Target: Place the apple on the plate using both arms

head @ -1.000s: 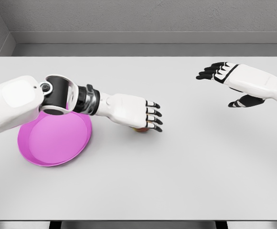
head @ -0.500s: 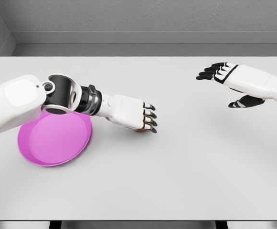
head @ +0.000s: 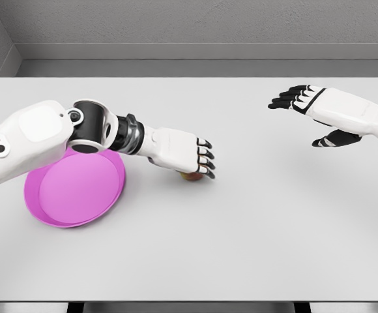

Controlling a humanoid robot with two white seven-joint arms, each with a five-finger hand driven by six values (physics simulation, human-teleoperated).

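Apple (head: 190, 175) not yet on plate (head: 52, 208); seen on table (head: 254, 235), just right of plate, mostly hidden under left hand (head: 182, 154). Grab judged to be step in hand; lift and move to plate left to do. Left hand laid palm down over apple, fingers (head: 205, 158) curled round it. Right hand (head: 309, 111) held up far right, well apart from apple, fingers spread, nothing held.

White arms (head: 26, 134) (black-banded joints), white hands (head: 179, 149) with black fingertips (head: 208, 164).
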